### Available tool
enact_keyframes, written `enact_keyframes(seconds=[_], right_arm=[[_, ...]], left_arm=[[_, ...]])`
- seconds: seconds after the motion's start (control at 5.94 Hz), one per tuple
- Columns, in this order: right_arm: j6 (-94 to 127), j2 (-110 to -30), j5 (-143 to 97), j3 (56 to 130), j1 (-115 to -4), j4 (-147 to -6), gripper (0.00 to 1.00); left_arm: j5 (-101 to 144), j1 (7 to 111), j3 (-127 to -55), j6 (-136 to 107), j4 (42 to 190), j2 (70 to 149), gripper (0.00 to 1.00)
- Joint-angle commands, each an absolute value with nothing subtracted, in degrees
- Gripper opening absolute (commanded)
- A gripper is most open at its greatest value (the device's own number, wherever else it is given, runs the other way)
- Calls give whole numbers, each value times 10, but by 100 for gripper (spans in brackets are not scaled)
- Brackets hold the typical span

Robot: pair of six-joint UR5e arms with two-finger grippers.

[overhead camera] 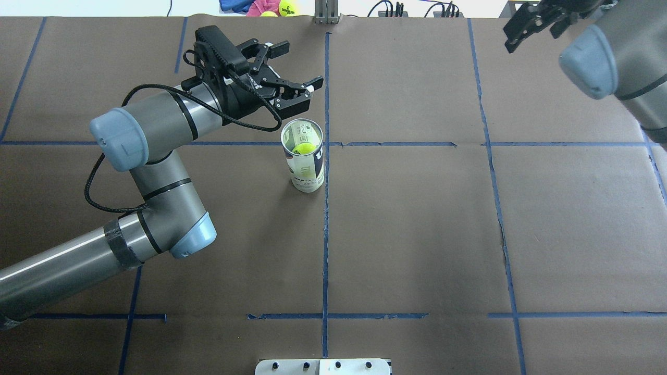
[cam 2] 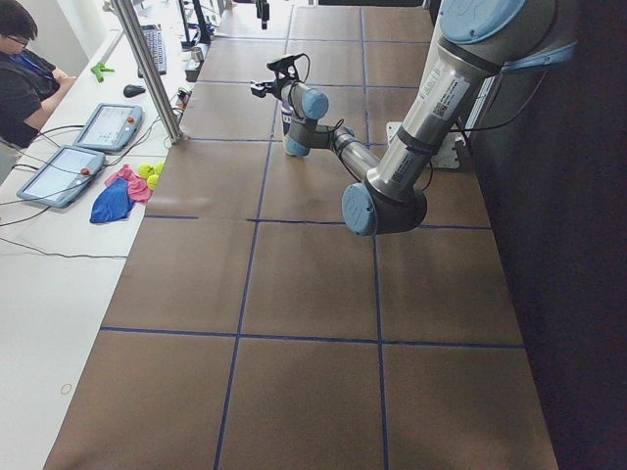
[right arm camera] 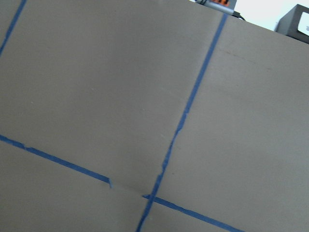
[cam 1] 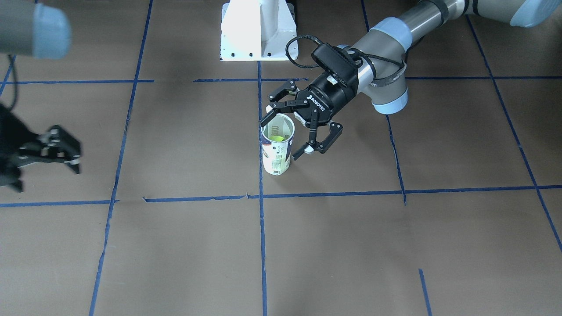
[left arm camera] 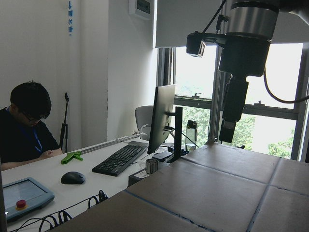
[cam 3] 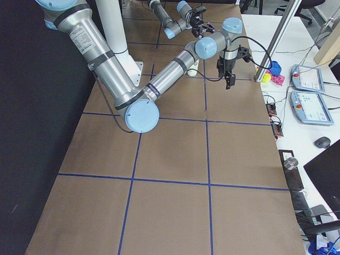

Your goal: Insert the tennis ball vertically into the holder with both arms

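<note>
The holder [cam 1: 276, 160], a clear tube with a white and navy label, stands upright near the table's middle; it also shows in the overhead view [overhead camera: 307, 174]. The tennis ball [cam 1: 277, 138] sits inside it, seen through the open top [overhead camera: 304, 149]. My left gripper [cam 1: 280, 139] is open and empty, raised level with the tube's rim and just beyond it, with its jaws spread wide [overhead camera: 297, 77]. My right gripper [cam 1: 46, 175] is open and empty, far off at the table's right far corner [overhead camera: 534, 32].
The white pedestal base [cam 1: 259, 30] stands at the robot's edge of the table. Blue tape lines cross the brown table cover [overhead camera: 417, 234]. Spare yellow balls [overhead camera: 286, 7] and cloths lie past the far edge, beside an operator's desk [cam 2: 59, 166].
</note>
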State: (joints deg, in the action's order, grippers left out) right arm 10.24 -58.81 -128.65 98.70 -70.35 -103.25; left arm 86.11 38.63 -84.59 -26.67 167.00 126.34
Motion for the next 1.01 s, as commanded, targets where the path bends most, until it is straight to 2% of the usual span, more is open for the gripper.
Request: enact_keyframes(seconds=[0.0,0.34,0.67,0.84], right_arm=[[-48,-675,-1327,985,-794,-1020,99],[-159,-756,-1352,987,-873,-1018,99],[-151,-883,-1366,988,-912,-943,99],[-143,-914,-1365,987,-915,-933,99]], left_arm=[[956,473,-877,-264,1472,1264,99],[1048,566,-892,-260,1348,1257,100],[1111,626,-889,-248,1186,1246,100],[1142,650,-887,-205,1112,1244,100]])
